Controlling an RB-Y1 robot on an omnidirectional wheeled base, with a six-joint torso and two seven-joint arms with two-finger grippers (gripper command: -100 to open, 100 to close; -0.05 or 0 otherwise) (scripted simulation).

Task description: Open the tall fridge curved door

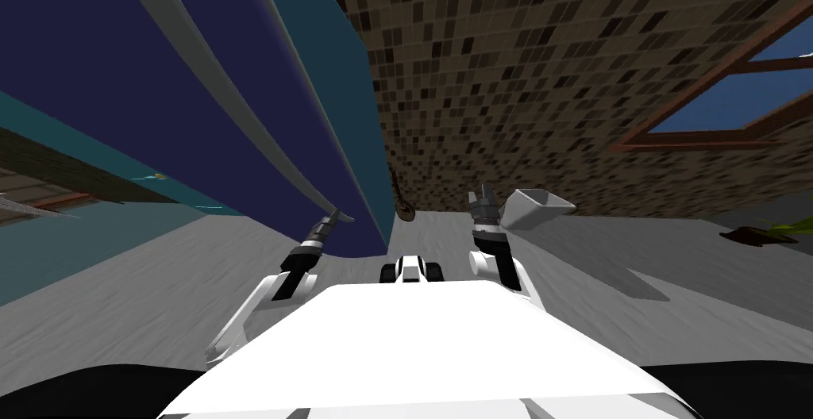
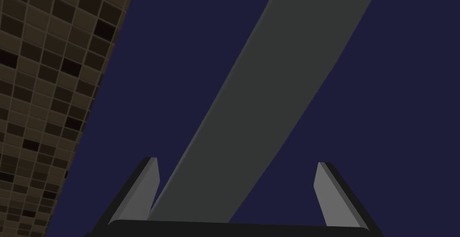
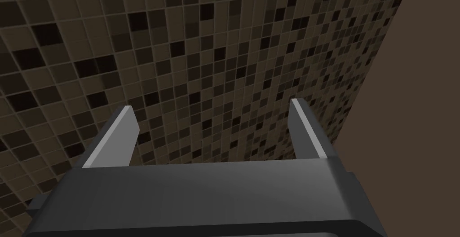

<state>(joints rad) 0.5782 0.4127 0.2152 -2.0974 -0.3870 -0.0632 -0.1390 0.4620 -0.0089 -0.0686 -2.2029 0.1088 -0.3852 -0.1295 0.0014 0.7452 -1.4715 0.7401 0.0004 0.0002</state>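
Upper left of the head view: tall fridge door (image 1: 111, 73), dark navy, curved face, running from the top edge down toward the middle of the frame, with a teal cabinet side (image 1: 341, 57) adjoining on its right. Handle (image 1: 238, 105): one long grey bar, bowed, with its long axis following the door from the top edge down to a lower end just left of frame centre. Left pincer (image 1: 340, 217): at that lower end of the handle, forearm reaching up from the lower left of the frame; this arm looks about as near as the right one. Relation, from the left wrist view: the handle passes between the two fingers (image 2: 146, 189) and runs on away from the pincer on a slant, lying closer to one finger than the other, with navy door behind it. Contact between blade and bar cannot be told. State of the left pincer: fully spread, about a third of the frame apart, straddling the bar and clamping nothing. Judgement: the grasp is lined up but not yet made; closing across the bar comes next, and the off-centre bar may meet one blade first. Right pincer (image 1: 483, 194): just right of frame centre, raised, well apart from the door, blades spread, holding nothing. Beside it, a white open bin (image 1: 540, 204) on the grey floor (image 1: 159, 279).
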